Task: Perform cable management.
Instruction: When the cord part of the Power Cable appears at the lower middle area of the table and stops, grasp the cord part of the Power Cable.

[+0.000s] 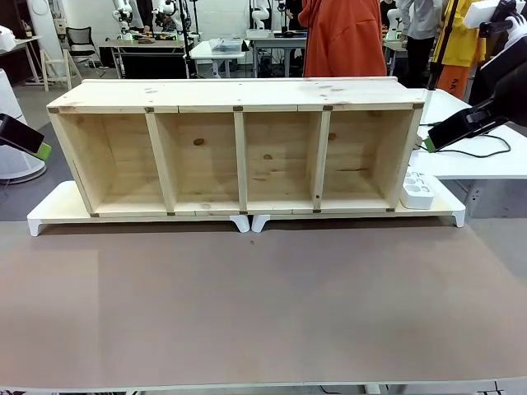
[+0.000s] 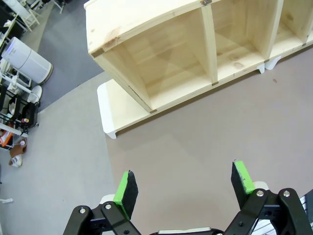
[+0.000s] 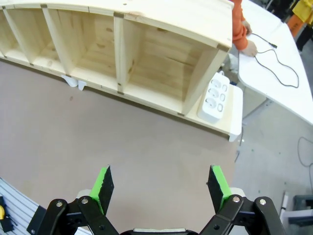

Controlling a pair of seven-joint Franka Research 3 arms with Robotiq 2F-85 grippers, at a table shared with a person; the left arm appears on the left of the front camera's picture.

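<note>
The right fingers (image 3: 216, 182) are spread wide with nothing between them, poised over the bare brown counter (image 3: 122, 142). The left fingers (image 2: 125, 192) are spread just as wide and just as empty, over the same counter near the other end of the wooden shelf (image 3: 161, 54).

The cable (image 3: 281, 62) lies well beyond the right fingers. It is past the shelf's end and past the white power strip (image 3: 215, 95), in loose curves on a white counter (image 3: 274, 85). A person's hand (image 3: 249, 47) rests at one end of it.

The step in hand looks like the reach for the cord, and the right fingers are far better placed for it.

- **Path:** Carry the right fingers forward and outward, round the shelf's corner rather than over it, and high enough to pass the strip without brushing it.
- **Jaws:** Keep them wide until the pads straddle the cord.
- **Where to grip:** Choose a straight run in the middle of the curves, away from the person's hand, and turn the wrist so the pads close across the cord, not along it.
- **Descent:** The cord is thin and lies flat, so the tips need to come almost to the white surface before closing. If they close too high, they will miss it.
- **Left fingers:** Leave them where they are, open, ready to take slack later.
</note>
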